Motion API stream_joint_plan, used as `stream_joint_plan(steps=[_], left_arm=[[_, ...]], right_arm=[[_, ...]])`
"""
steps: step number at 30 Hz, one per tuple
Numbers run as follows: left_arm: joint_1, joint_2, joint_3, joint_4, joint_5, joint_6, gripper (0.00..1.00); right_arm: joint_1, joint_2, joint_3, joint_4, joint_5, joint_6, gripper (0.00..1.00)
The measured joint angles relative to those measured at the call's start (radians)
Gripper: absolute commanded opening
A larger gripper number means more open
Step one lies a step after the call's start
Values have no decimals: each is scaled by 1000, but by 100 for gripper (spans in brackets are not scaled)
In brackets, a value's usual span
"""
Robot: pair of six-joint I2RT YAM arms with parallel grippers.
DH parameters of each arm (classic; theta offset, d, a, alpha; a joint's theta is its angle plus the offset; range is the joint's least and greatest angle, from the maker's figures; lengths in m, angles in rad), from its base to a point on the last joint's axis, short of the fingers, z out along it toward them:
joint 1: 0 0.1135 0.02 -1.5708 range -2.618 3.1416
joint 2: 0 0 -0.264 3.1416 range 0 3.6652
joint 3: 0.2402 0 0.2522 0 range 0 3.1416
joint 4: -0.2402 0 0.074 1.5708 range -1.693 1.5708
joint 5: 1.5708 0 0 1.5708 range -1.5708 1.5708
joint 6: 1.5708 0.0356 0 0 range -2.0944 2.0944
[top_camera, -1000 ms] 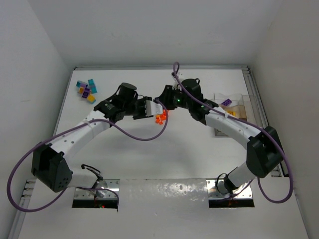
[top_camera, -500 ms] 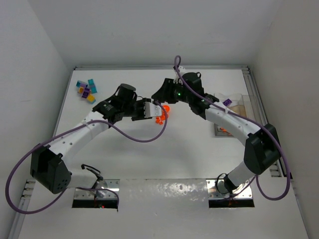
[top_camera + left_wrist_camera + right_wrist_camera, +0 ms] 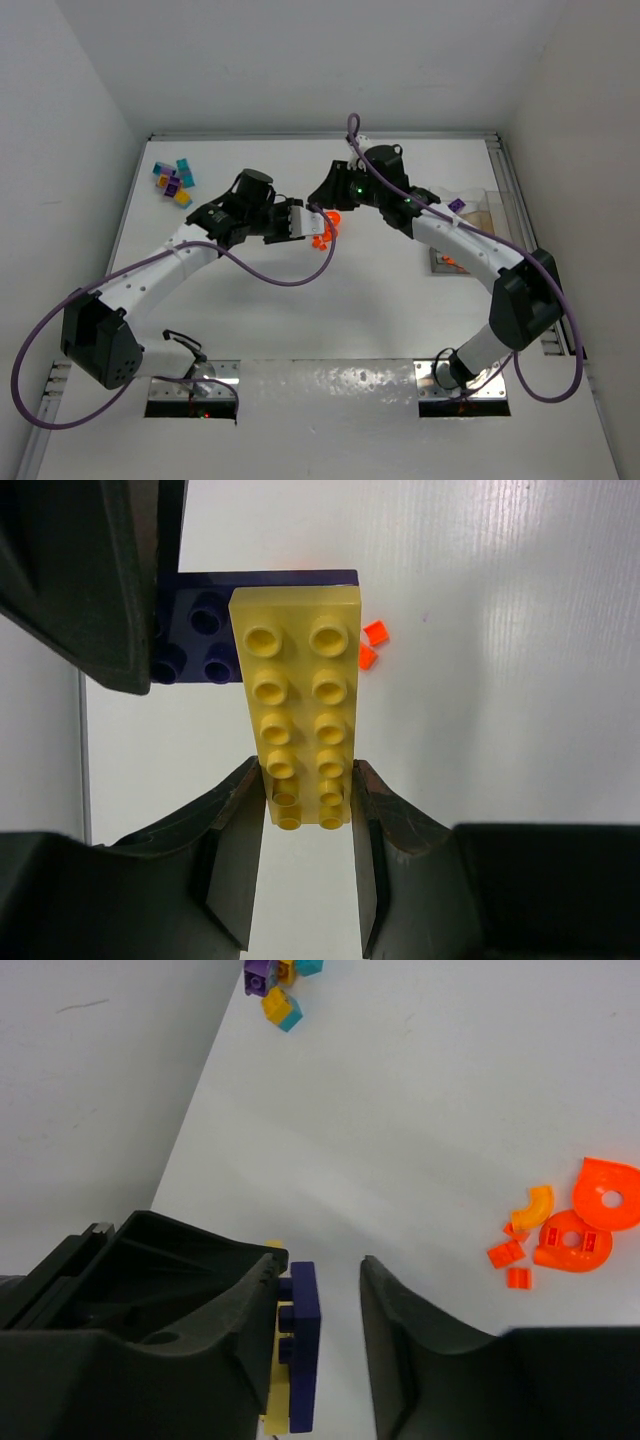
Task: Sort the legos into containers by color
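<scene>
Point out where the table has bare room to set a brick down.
Crowded: the centre, where left gripper and right gripper meet near orange pieces; the far-left lego cluster; the containers at right. Bare: the table nearer than those grippers, and its far strip behind them.
</scene>
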Motion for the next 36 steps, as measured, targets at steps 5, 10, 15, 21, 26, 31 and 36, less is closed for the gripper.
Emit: stream_joint_plan(steps=[5,10,15,21,26,31,36], left_arm=[[0,0,0,-8,1,-1,0],[0,0,0,-1,-9,-27,0],[0,-3,3,53,-49,-98,0],[1,-27,43,100,-63,-171,0],[1,-56,48,140,-105,-231,0],[1,-60,23,167,-158,-340,0],[1,-78,-8,153,-191,-432,0]], right_arm=[[1,0,0,4,-15,-2,0],[0,0,0,5,-9,-5,0],[-27,-11,-18,-26,77,-34,0],[-179,-15,-92,-99,195,-38,0],[-255,-37,-88,-159,373,-23,0],[-351,-101,-97,-154,638,143,0],[-494,-83,-134,-139,855,354,0]])
